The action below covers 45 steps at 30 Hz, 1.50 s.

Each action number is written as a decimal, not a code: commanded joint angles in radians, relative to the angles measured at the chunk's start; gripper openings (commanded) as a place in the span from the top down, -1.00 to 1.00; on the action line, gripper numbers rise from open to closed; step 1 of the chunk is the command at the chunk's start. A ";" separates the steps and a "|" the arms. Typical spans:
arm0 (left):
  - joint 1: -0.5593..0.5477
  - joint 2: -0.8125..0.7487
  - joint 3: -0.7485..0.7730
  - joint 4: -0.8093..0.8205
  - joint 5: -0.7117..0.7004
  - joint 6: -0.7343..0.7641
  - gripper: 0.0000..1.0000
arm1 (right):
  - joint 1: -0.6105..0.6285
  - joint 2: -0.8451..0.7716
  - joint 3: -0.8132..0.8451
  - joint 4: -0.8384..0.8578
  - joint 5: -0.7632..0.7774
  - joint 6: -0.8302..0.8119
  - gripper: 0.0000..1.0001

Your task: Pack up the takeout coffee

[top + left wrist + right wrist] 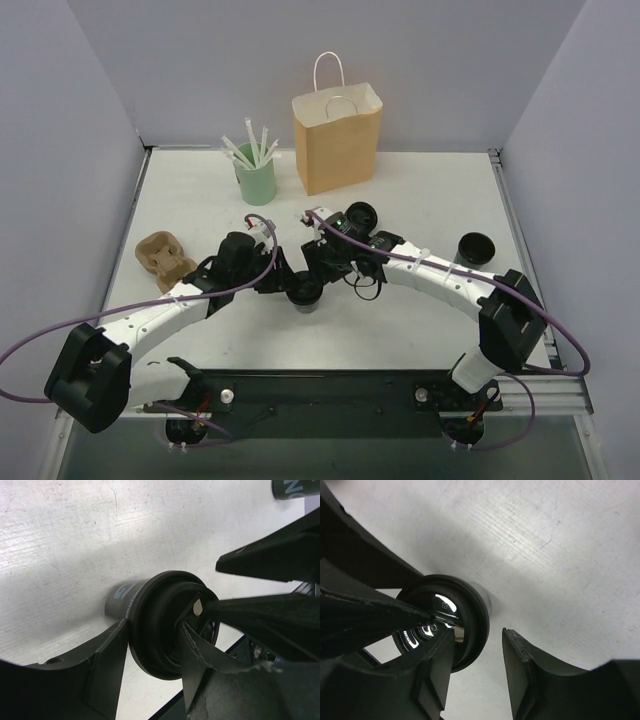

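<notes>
The takeout coffee (305,295), a small black cup with its black lid on, stands on the table between my two grippers. My left gripper (288,282) holds it by the lid's rim. In the left wrist view one finger (107,662) lies against the cup's side (120,597) and the other rests in the lid's recess (160,610). My right gripper (325,272) is open. In the right wrist view one of its fingers (432,655) rests on the lid (475,605) and the other stands apart from the cup over bare table.
A brown paper bag (337,135) stands open at the back. A mint-green cup of straws (255,178) is left of it. A pulp cup carrier (163,255) lies at the left. A loose black lid lies behind the right arm (360,213), and one more black cup stands at the right (475,248).
</notes>
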 commanded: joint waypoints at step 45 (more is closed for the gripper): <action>-0.075 0.001 -0.122 0.037 -0.181 -0.148 -0.03 | 0.129 -0.263 -0.455 0.393 0.252 1.117 -0.10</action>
